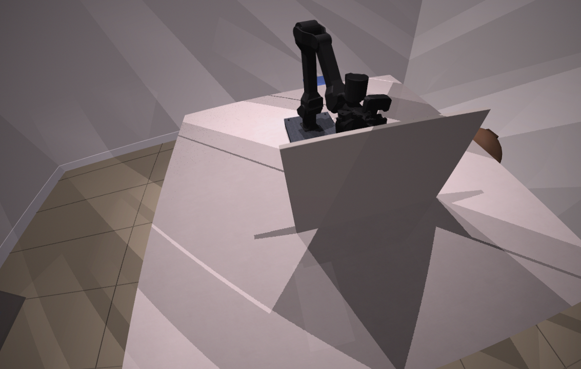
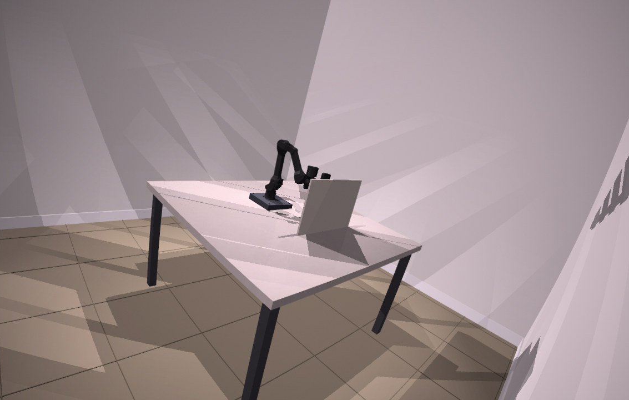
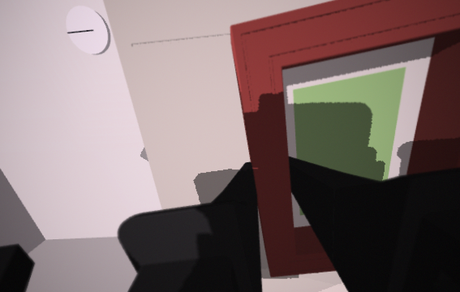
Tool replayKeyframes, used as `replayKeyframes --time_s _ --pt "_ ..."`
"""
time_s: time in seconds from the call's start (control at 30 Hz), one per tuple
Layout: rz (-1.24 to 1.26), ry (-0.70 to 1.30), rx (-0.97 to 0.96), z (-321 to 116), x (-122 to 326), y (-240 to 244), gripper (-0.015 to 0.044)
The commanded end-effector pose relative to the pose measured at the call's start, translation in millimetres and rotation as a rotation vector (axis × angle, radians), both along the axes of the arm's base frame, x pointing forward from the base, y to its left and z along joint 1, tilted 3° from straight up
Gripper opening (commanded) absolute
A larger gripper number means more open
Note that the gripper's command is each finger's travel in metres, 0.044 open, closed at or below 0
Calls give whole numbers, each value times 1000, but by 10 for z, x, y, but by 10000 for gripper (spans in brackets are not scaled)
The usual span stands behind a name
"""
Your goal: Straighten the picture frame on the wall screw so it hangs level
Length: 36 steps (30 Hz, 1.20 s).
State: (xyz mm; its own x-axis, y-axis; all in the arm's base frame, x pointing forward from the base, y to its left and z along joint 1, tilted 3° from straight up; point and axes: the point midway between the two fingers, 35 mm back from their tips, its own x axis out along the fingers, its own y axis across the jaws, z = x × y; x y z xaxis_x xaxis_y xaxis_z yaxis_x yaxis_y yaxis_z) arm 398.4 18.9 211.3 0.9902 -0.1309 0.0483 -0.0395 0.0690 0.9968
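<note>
In the wrist view the red picture frame (image 3: 268, 130) stands right of centre, in front of the pale wall panel (image 3: 181, 101), with a white border and a green picture (image 3: 327, 95) inside. My gripper (image 3: 266, 165) is shut on the frame's left side bar, one black finger on its outer side and one over its inner side. From this slanted view I cannot tell whether the frame is level. The screw and the notched strip are hidden. The top and exterior views show only the back of the panel (image 1: 365, 174) (image 2: 331, 206), which hides the frame and the fingertips.
The panel stands upright on the pale table (image 1: 209, 192) (image 2: 237, 248), with the arm's base plate (image 1: 297, 128) (image 2: 266, 203) behind it. A brown rounded object (image 1: 489, 144) shows past the panel's right edge. A round white disc (image 3: 88, 30) is at the upper left of the wrist view.
</note>
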Motion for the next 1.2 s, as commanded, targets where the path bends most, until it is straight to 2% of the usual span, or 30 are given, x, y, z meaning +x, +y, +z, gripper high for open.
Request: replayKeyframes --time_s 0.0,0.67,1.0,1.17 --pt "1 -1 27 -1 0 -1 0" --pt "6 -16 139 3 0 -3 0" --pt "5 -14 110 4 0 -3 260" --pt "4 -10 84 14 -68 15 260"
